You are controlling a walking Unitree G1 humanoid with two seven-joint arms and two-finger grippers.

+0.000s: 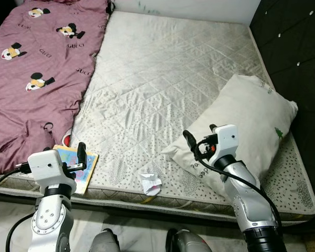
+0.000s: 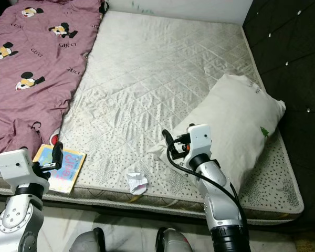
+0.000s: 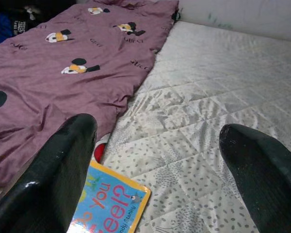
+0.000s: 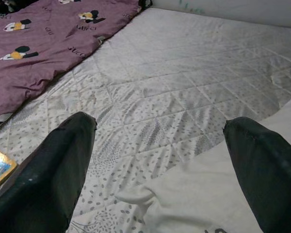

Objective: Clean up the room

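Right gripper (image 1: 190, 143) wide open, empty, over pillow (image 1: 252, 126) corner. Left gripper (image 1: 80, 156) wide open, empty, above book (image 1: 84, 167) on bed (image 1: 163, 79) edge.

— What lies on the bed?
— A white pillow (image 1: 247, 126), tilted, at right of the frame; a purple blanket (image 1: 37, 68) with cartoon mice, rumpled, upper left.
— And along the bottom edge?
— A colourful book (image 1: 79, 165) lying flat, lower left; crumpled paper (image 1: 150, 184), bottom centre.

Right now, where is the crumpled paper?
The crumpled paper lies on the mattress's near edge, between the book on the left and the pillow on the right.
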